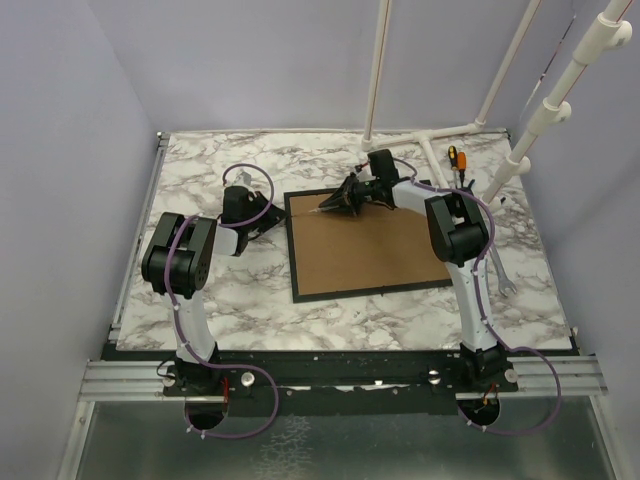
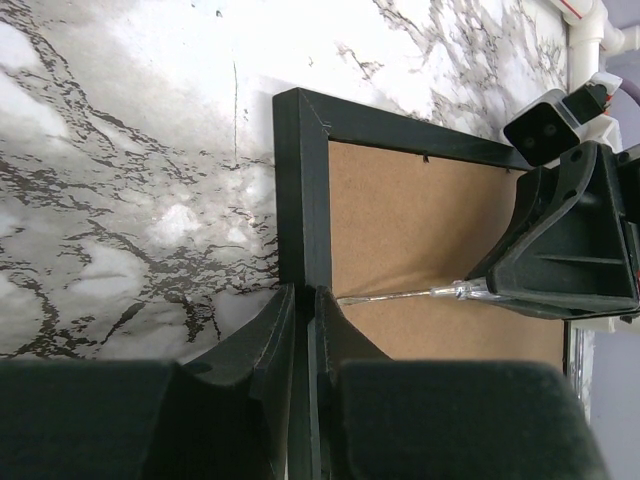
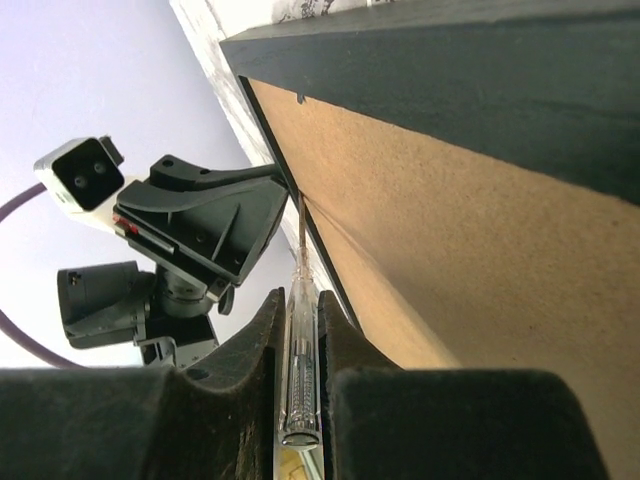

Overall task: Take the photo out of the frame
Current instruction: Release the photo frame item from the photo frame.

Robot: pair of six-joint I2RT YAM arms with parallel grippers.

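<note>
Prying step: right jaws pinch a clear-handled steel screwdriver (image 3: 301, 380), tip at the left rail of the thin black rectangular frame (image 2: 302, 200) (brown fibreboard back (image 2: 420, 230) up); left jaws clamp that rail. Next: lever backing free.

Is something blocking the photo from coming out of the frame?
Yes. The brown backing board fills the back of the frame, covering whatever lies beneath; the photo itself is hidden. The right end effector holds a screwdriver at the board's edge.
</note>
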